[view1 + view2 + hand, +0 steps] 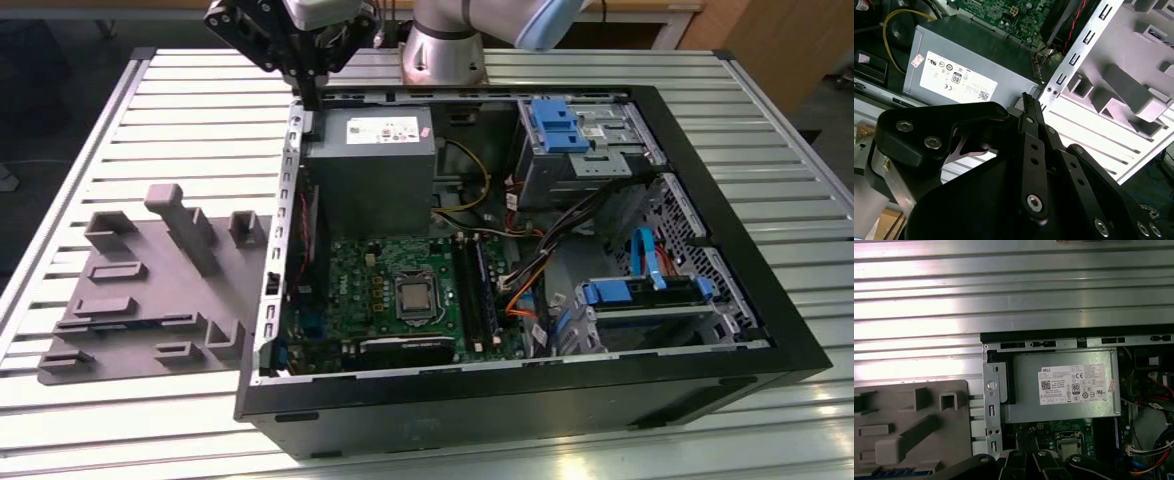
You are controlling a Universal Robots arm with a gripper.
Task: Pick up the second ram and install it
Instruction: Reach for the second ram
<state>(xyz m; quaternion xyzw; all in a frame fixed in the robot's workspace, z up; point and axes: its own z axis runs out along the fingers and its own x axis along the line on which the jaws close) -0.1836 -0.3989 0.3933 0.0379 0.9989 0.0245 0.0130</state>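
My gripper [311,98] hangs over the back corner of the open computer case, on the exterior view's left, just above the grey power supply [368,165]. Its fingers come together into one thin tip [1026,98] with nothing between them. In the first wrist view a thin blue strip [901,472] lies on the grey tray [884,410], partly cut off by the gripper's links. It looks like the second ram. The green motherboard [360,275] lies in the case, with dark memory slots [475,290] beside the processor socket.
The grey moulded tray [134,300] with raised blocks sits on the slatted metal table [160,110], at the exterior view's left of the case. Blue drive bays [567,125], cables [527,290] and the case's black rim [534,390] crowd the exterior view's right.
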